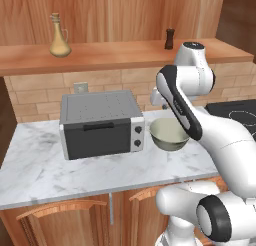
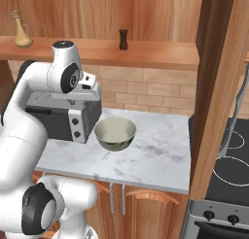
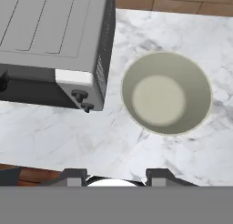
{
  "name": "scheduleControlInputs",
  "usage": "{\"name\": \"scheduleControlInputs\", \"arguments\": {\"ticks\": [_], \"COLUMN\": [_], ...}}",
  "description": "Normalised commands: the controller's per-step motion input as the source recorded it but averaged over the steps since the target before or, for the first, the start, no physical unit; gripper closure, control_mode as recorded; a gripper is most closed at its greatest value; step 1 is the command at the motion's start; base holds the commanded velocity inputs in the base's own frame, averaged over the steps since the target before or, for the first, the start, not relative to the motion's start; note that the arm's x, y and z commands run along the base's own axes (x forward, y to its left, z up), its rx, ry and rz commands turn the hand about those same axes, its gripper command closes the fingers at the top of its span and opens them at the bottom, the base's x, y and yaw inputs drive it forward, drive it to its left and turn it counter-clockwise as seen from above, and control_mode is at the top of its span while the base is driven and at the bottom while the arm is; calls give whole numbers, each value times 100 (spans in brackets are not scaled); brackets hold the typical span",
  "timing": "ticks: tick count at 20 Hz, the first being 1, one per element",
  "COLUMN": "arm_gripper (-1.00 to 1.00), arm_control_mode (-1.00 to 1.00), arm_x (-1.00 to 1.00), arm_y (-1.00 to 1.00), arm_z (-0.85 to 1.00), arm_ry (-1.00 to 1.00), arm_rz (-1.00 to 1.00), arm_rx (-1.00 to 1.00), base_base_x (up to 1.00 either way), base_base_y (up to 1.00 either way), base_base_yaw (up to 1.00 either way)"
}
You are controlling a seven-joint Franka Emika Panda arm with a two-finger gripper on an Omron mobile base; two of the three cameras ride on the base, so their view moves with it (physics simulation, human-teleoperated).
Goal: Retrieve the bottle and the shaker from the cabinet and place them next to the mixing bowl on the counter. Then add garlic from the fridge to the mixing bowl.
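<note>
Bottle (image 1: 59,37) up on the wooden shelf (image 1: 125,57), far left; shaker (image 1: 170,39) on the same shelf, well to the right of it. Tan, glossy, round-bellied with a thin neck and a side handle; probably glazed or glass, so likely brittle, slippery and top-heavy. Best taken at the neck just above the belly, or around the belly if the claw spans it. Shaker small, dark, cylindrical, stiff, probably light; best pinched across the middle, kept upright. Bowl (image 3: 166,93) pale, smooth, thin-rimmed, empty, standing on the white veined marble desk (image 1: 45,170) just beside the boxy grey oven (image 1: 100,122), not touching it. Brick wall behind, wood doors below. Claw (image 3: 116,175) hanging above the desk near the bowl, tips apart with nothing between them, holding nothing. Garlic and fridge not discernible.
</note>
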Motion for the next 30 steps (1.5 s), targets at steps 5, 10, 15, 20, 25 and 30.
{"name": "scheduleControlInputs", "arguments": {"ticks": [5,10,15,20,25,30], "arm_gripper": [-100,-100,-100,-100,-100,-100], "arm_control_mode": [-100,-100,-100,-100,-100,-100], "arm_x": [-11,-16,-17,-10,-2,0], "arm_y": [14,55,58,66,71,54], "arm_z": [1,15,44,60,65,59], "arm_ry": [-14,-37,-21,-11,0,0], "arm_rz": [0,1,0,0,0,0], "arm_rx": [0,0,0,0,0,0], "base_base_x": [0,0,0,0,0,0], "base_base_y": [0,0,0,0,0,0], "base_base_yaw": [0,0,0,0,0,0]}}
